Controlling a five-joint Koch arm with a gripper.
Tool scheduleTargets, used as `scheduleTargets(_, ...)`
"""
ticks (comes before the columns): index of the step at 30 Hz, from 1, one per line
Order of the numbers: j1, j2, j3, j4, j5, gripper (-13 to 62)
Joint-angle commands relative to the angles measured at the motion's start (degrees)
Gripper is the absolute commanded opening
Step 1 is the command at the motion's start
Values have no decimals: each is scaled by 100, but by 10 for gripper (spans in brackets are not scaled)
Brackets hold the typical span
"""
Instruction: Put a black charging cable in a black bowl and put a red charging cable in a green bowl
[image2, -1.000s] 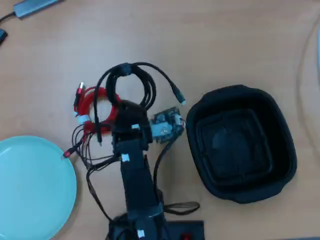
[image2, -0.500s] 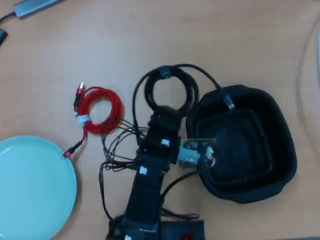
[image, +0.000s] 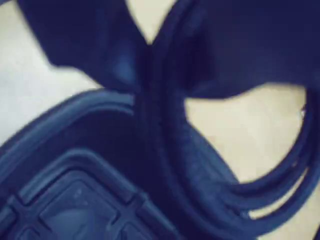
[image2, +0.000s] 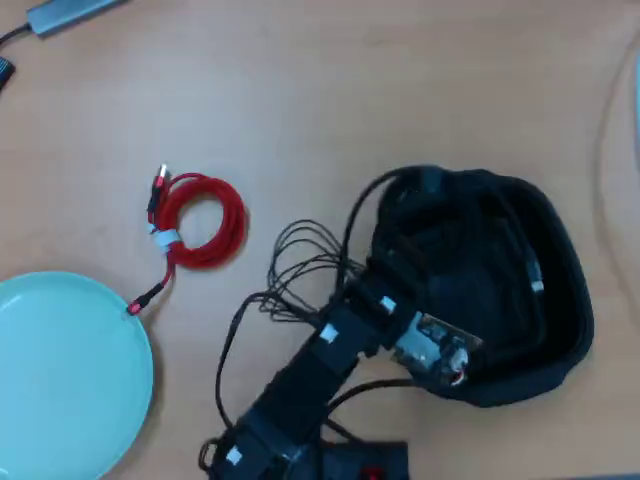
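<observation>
The black Koch arm (image2: 330, 350) reaches from the bottom edge of the overhead view up and to the right, its wrist over the left part of the large black rounded-square plastic bowl (image2: 560, 330). In the wrist view the gripper (image: 145, 75) appears clenched on the thin black charging cable (image: 170, 135), whose strands run down from between the dark jaws and curve away right in a loop; the blur leaves this a little uncertain. Overhead, the black cable's loop (image2: 365, 205) arcs over the bowl's upper left rim, and its small metal plug (image2: 537, 287) lies over the bowl's interior at the right. The bowl's stepped inner base (image: 75, 200) fills the lower left of the wrist view.

The bright red coiled charging cable (image2: 200, 220), bound with a white tie, lies on the wooden table (image2: 400, 80), well left of the arm. One of its plug ends touches the rim of the pale mint-green round dish (image2: 60, 380) at the lower left
</observation>
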Motion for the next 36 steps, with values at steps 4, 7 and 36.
scheduleTargets(4, 888, -563, -35, -1116, 281, -63)
scheduleTargets(7, 1327, -1090, -18, -1072, 325, -63)
scheduleTargets(36, 1397, -2716, 1239, -2496, 316, 188)
